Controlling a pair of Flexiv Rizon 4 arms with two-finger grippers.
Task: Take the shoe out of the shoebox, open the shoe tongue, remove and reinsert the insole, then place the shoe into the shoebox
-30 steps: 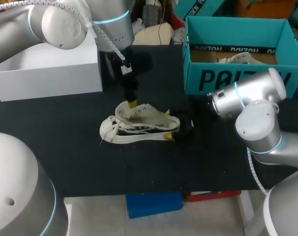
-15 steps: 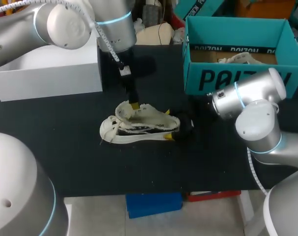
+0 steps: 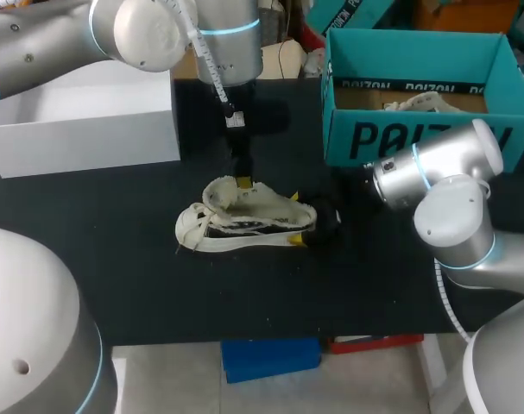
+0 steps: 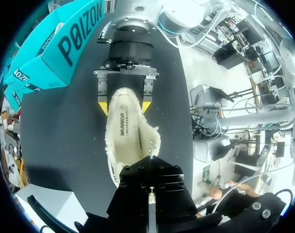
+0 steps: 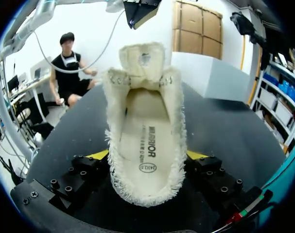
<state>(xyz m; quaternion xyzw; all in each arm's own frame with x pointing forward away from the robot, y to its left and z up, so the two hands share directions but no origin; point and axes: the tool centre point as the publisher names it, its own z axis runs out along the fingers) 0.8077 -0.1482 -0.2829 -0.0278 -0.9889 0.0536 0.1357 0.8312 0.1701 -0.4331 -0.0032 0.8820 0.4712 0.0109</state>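
Shoe: a cream, fuzzy-edged shoe (image 3: 244,220) lies on the black surface (image 3: 115,259), outside and in front of the teal shoebox (image 3: 417,142), heel toward my right arm.
Tongue: the tongue (image 5: 143,58) stands upright, leaving the opening clear.
Insole: the insole (image 5: 146,141) lies flat inside the shoe, seen along its length in both wrist views.
Right gripper: the right gripper (image 5: 146,156) is low on the surface, grasping the shoe at the heel; one yellow tip presses each side.
Left gripper: the left gripper (image 3: 243,179) hangs just above the tongue end of the shoe, apart from the tongue in the right wrist view. It is clenched, with nothing held.
Shoebox: open-topped, at the far right of the surface; a second pale shoe (image 3: 421,103) lies inside.
Other items: a white box (image 3: 80,129) sits at the far left of the surface, well apart from the shoe.
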